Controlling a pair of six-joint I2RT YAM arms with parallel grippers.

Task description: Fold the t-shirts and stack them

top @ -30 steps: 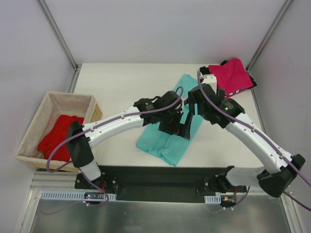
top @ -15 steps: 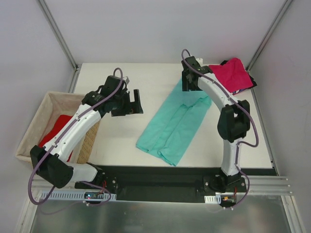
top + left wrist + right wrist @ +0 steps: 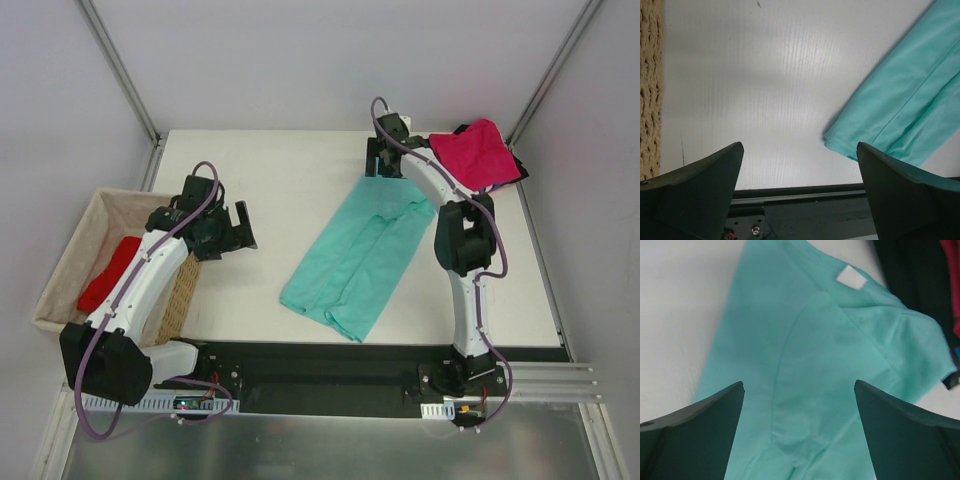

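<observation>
One red t-shirt (image 3: pixel 108 273), perhaps bunched, in basket (image 3: pixel 82 236)

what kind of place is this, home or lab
Probably a robot lab bench, not a home: left arm and right arm bolted to a white table, bare panel walls, teal shirt laid out for folding.

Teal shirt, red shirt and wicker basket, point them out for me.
teal shirt (image 3: pixel 355 260), top view, mid body
red shirt (image 3: pixel 108 275), top view, exposed fold
wicker basket (image 3: pixel 180 298), top view, woven side wall
</observation>
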